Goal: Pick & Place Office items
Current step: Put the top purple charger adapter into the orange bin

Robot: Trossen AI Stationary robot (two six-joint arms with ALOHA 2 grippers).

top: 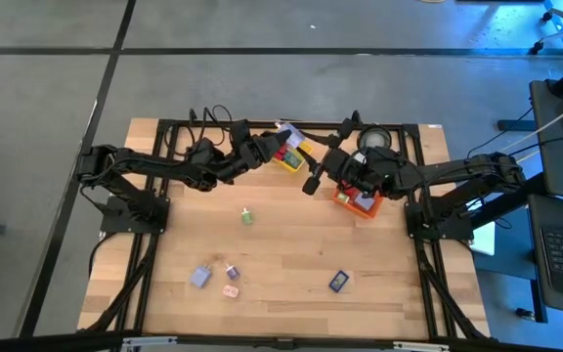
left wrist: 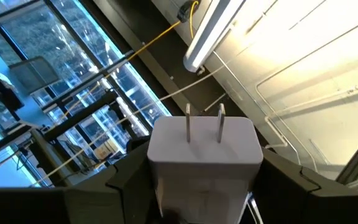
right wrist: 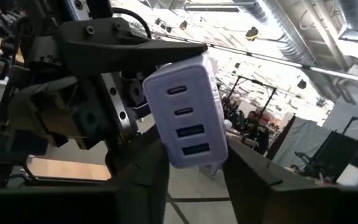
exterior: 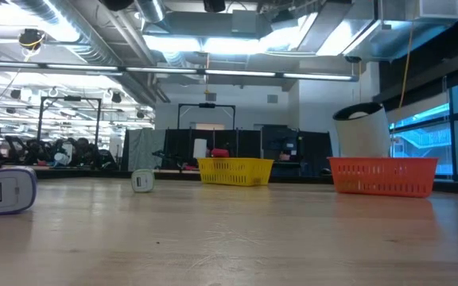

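A yellow mesh bin (exterior: pixel 235 171) is sitting at the far side of the wooden table (top: pixel 291 256), with an orange mesh bin (exterior: pixel 382 175) standing well apart from it on the same edge. A white round roll (exterior: pixel 362 129) is rising just behind the orange bin. Ceiling light strips (exterior: pixel 213 42) are glowing overhead.

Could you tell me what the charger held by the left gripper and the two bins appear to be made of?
The white charger looks like smooth matte plastic, with two shiny metal prongs. The yellow bin and the orange bin look like moulded plastic lattice, judging by their even, see-through mesh walls. The left gripper holds the charger.
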